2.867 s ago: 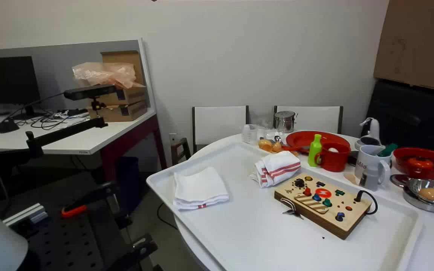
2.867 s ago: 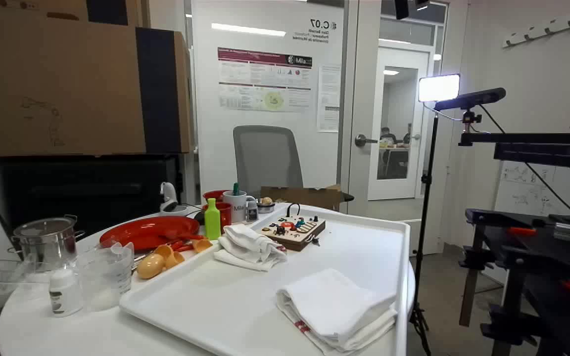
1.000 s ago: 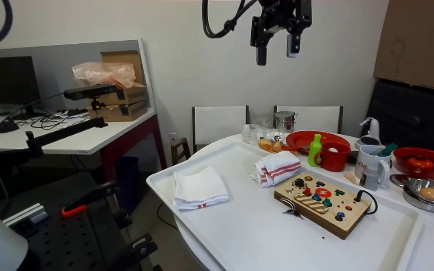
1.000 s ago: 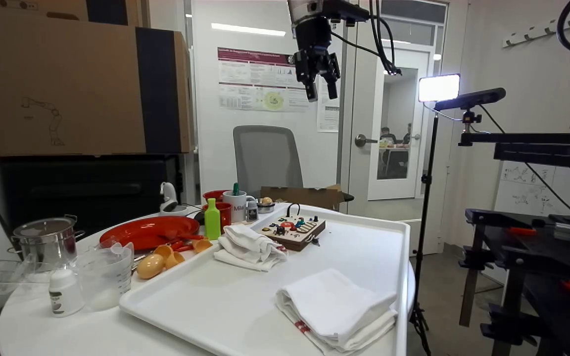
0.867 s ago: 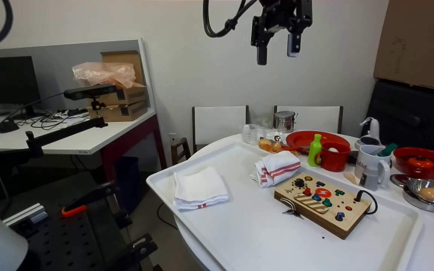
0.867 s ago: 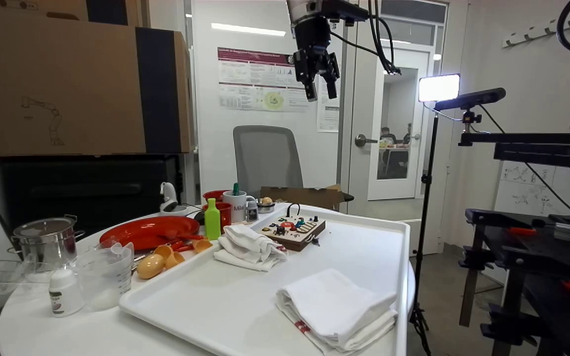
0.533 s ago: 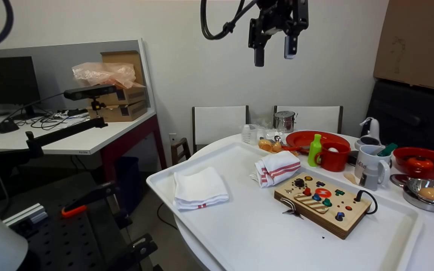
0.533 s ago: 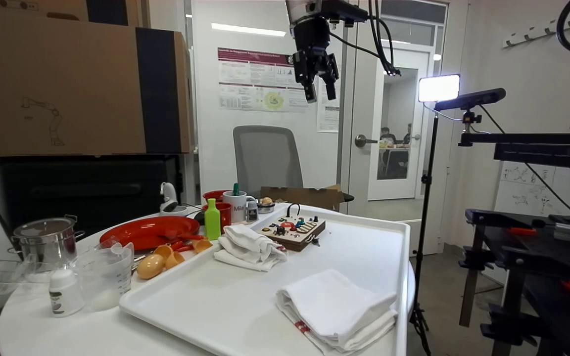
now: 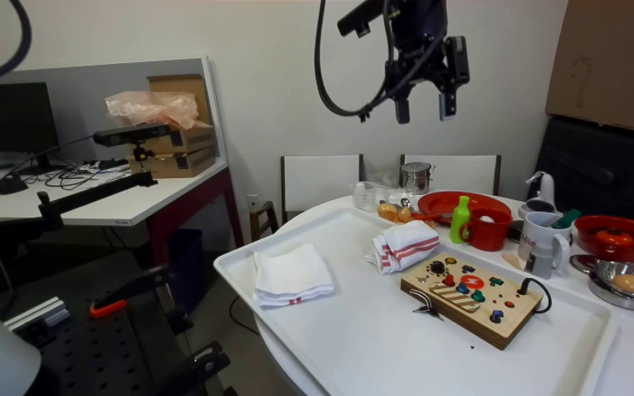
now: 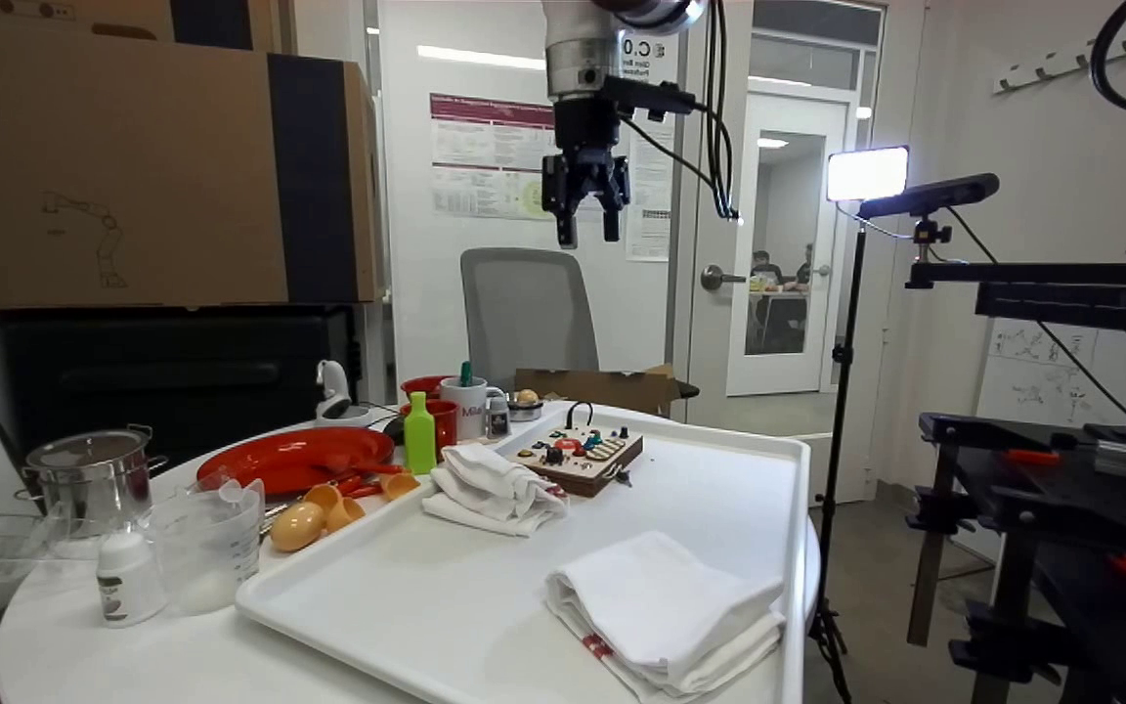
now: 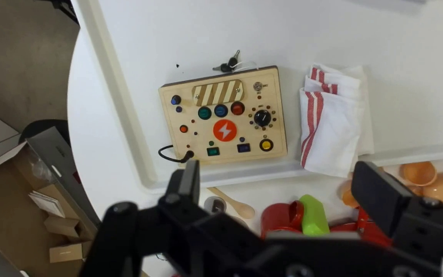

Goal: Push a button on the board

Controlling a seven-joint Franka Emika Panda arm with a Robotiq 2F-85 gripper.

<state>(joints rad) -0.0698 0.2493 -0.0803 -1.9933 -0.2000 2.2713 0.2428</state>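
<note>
White tabletop (image 11: 89,115) | board (image 11: 224,120) flat near curved edge — buttons (image 11: 266,145) up, presumably for pressing | gripper (image 10: 589,241) hangs high — spread, empty!

In the wrist view, the board (image 11: 243,127) at upper middle is smooth, matt wood; its buttons (image 11: 237,108) look like shiny plastic. The towel (image 11: 331,129) at right is matt cloth, the tray (image 11: 206,34) apparently smooth plastic. In an exterior view, the pot (image 10: 121,484) at lower left looks polished metal, the plate (image 10: 280,458) glossy, the big box (image 10: 123,166) at upper left matt cardboard.
</note>
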